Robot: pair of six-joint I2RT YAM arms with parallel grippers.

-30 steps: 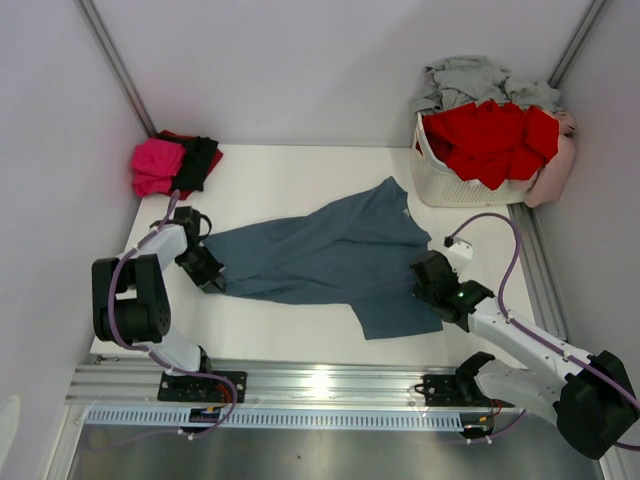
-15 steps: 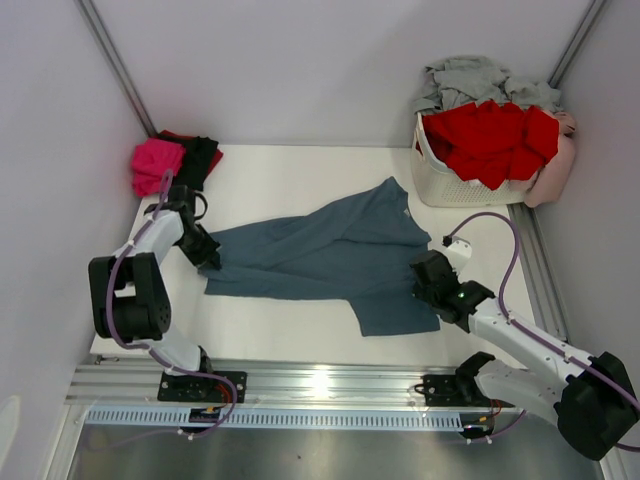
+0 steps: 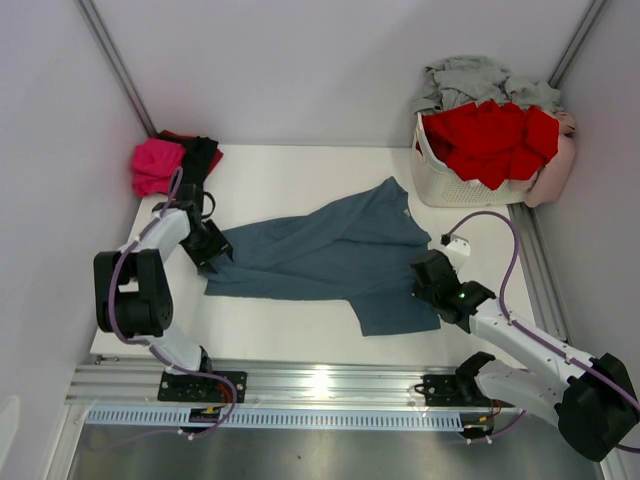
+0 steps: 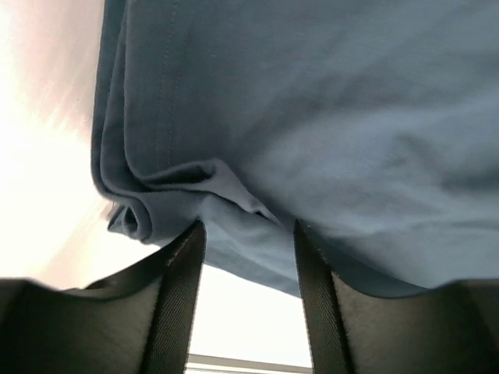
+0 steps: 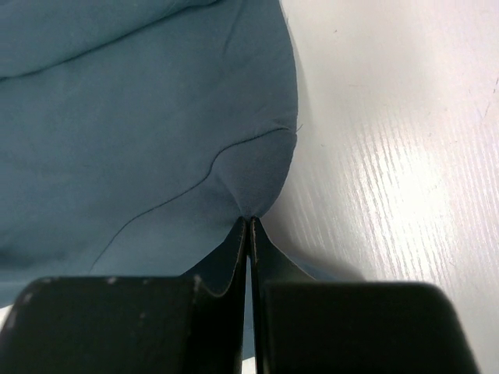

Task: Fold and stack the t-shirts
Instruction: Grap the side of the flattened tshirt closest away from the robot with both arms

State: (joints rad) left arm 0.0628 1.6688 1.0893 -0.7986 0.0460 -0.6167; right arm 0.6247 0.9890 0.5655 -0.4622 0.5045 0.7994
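A slate blue-grey t-shirt (image 3: 330, 255) lies spread across the middle of the table. My left gripper (image 3: 213, 248) sits at its left edge and is open. In the left wrist view the rolled hem (image 4: 148, 210) rests just past the gripper's (image 4: 248, 226) parted fingers (image 4: 175, 288), which hold nothing. My right gripper (image 3: 425, 275) is at the shirt's right edge, shut on a pinch of the blue cloth (image 5: 117, 117) at its tips (image 5: 249, 220). Folded magenta (image 3: 155, 165) and black (image 3: 198, 160) t-shirts sit stacked in the far left corner.
A white lattice basket (image 3: 440, 185) stands at the back right, holding red shirts (image 3: 490, 135) and a pale grey one (image 3: 480, 78). Walls close in the table on the left, back and right. A metal rail (image 3: 320, 385) runs along the near edge.
My left gripper carried the shirt's left edge away from the near side, then opened and let it go. The right gripper stayed shut on the right edge.
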